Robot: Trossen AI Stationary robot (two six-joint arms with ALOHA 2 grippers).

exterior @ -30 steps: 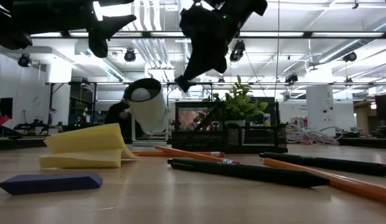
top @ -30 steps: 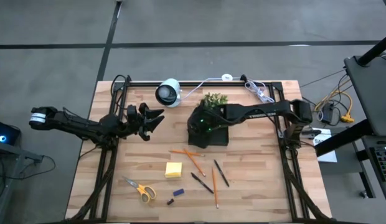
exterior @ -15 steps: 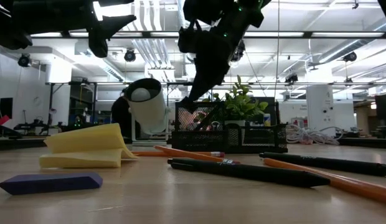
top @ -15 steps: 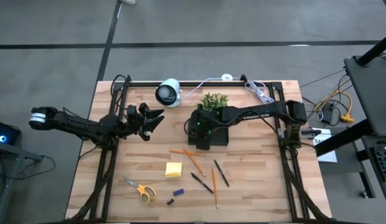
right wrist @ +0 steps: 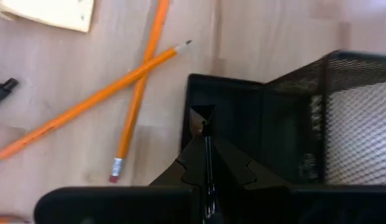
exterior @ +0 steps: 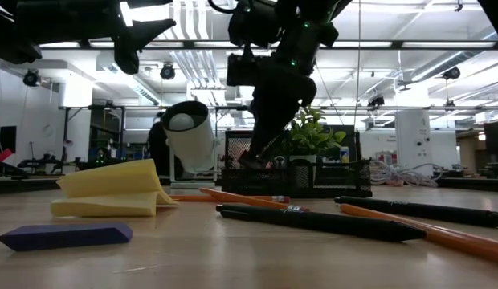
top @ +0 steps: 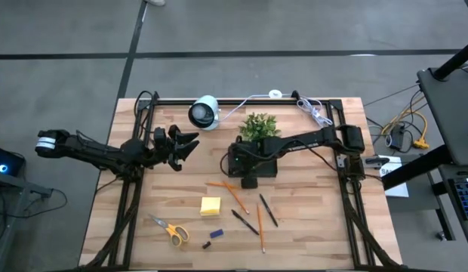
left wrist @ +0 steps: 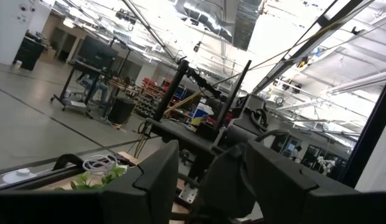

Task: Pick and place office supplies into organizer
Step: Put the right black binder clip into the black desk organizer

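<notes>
My right gripper (top: 245, 168) points down into the near-left compartment of the black mesh organizer (top: 268, 168), its fingers shut with a thin dark sliver between them (right wrist: 207, 155). In the low view its tip (exterior: 249, 156) is at the organizer's rim (exterior: 313, 172). Two crossed orange pencils (top: 230, 190), two dark pens (top: 245, 221), another orange pencil (top: 260, 227), the yellow sticky pad (top: 210, 205), scissors (top: 169, 229), the blue block (top: 216, 233) and a dark clip (top: 206, 245) lie flat on the table. My left gripper (top: 181, 143) waits open at the far left. My right gripper is shut on a thin dark item (right wrist: 202, 118) that shows only as a sliver between the two fingers and a small tip past them. The fingers come from above, pointing down. The item is clear of the table, over the organizer's compartment. Which item it is, I cannot tell.
A green potted plant (top: 258, 125) stands right behind the organizer. A white round lamp (top: 204, 112) with its cable sits at the far edge. Black frame rails (top: 128, 204) run along the table's left and right sides.
My right gripper has come down and a little toward the table's near edge, from above the organizer to its near-left compartment, staying shut. The things on the table have not moved.
</notes>
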